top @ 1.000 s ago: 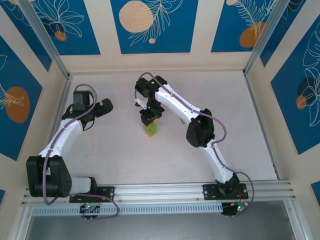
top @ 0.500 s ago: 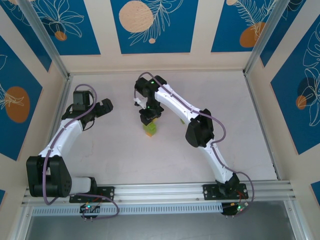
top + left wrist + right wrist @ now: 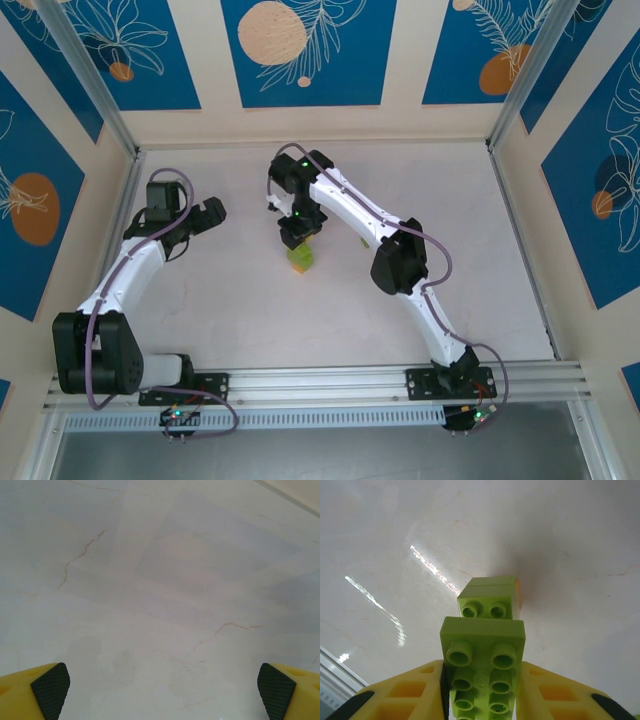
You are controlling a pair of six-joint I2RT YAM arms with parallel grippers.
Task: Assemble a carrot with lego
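Slightly farther back now, my right gripper (image 3: pixel 482 700) clamps a green brick (image 3: pixel 482 645) by the carrot (image 3: pixel 490 602); left gripper (image 3: pixel 162 687) jaws apart.

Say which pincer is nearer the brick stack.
Right. The right pincer hovers just above the stack, gripping a green brick; the left pincer is open, far off to its left.

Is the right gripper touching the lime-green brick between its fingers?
Touching. In the right wrist view the right gripper is shut on the lime-green brick, its yellow fingers flush against both sides.
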